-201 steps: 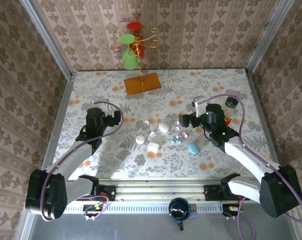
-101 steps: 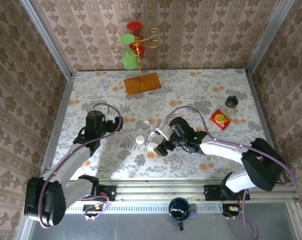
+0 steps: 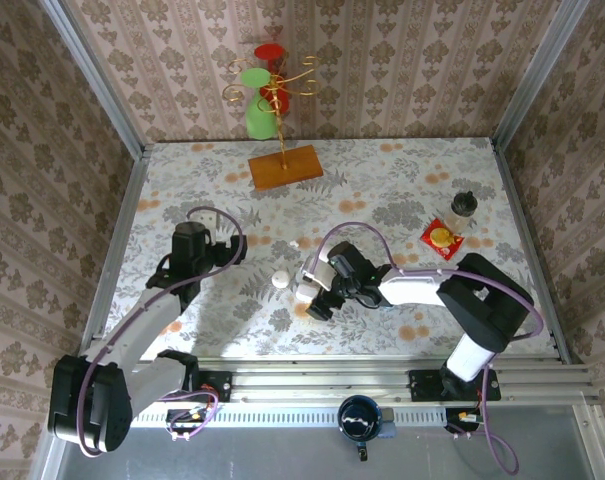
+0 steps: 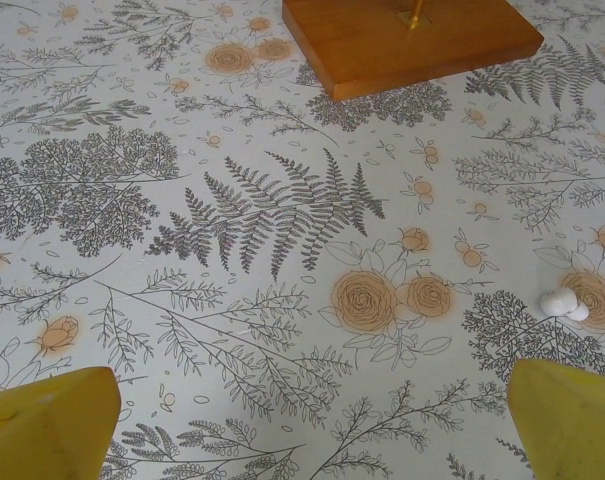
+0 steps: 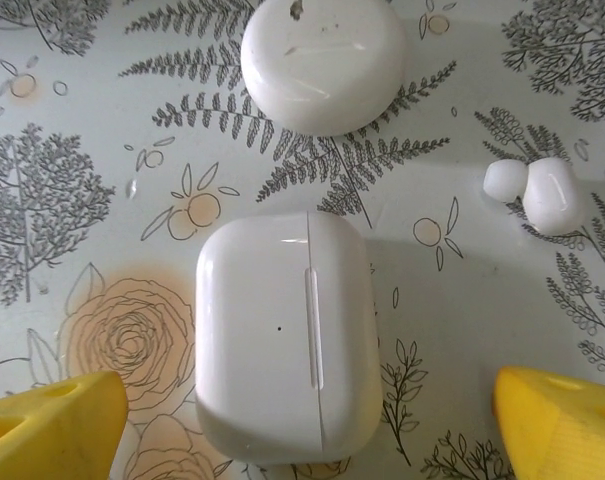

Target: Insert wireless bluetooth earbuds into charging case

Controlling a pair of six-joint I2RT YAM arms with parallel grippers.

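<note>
The right gripper (image 5: 304,425) is released, its yellow fingertips (image 5: 52,420) spread wide with nothing held. It hangs low over the rectangular case (image 5: 287,345), which lies flat on the floral tablecloth (image 5: 72,180) squarely between the two tips. In the top view its arm stretches across from the right to the middle of the table. The case's long axis runs straight away from the wrist, with the lid seam along it, so the fingers stand either side of its narrower width. The lid looks shut. Just past the case's far end, parted from it by a thin strip of cloth, rests the round case (image 5: 322,60), also shut. The white earbud (image 5: 537,195) lies toward the tip at the right of the wrist view, ahead of it and clear of both cases, its two lobes side by side across the gripper's line. As I judge it, a squeeze here would take the case across its short side, while reaching the bud would call for a shift sideways and forward. The left gripper (image 4: 307,425) is likewise spread and empty over bare cloth. A lone earbud (image 4: 562,303) sits just ahead of the tip at the right of its wrist view, and the wooden base (image 4: 412,35) stands well beyond. The right arm is plainly the nearer to the case, and the left seems better placed for that lone bud.
</note>
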